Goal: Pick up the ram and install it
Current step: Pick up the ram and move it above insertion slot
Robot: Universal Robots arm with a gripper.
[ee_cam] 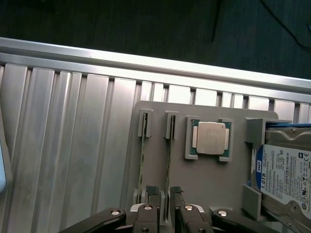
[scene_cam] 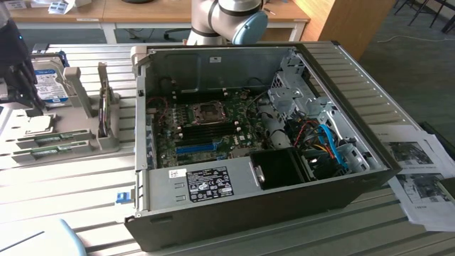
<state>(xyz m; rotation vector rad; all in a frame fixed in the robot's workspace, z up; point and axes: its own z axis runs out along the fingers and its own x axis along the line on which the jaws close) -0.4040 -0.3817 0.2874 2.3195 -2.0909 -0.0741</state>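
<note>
At the exterior view's left, a grey holder (scene_cam: 110, 143) on the slatted surface (scene_cam: 71, 181) holds the ram (ee_cam: 167, 160) on edge. The gripper (ee_cam: 168, 216) hovers over it, jaws apart and empty, seemingly the pick-up step. Grasping calls for squaring to the thin board. To the right stands the open computer case (scene_cam: 249, 144)

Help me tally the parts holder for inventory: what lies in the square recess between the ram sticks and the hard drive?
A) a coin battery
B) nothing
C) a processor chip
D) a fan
C: a silver-lidded processor chip lies flat in that recess of the grey holder.
</note>
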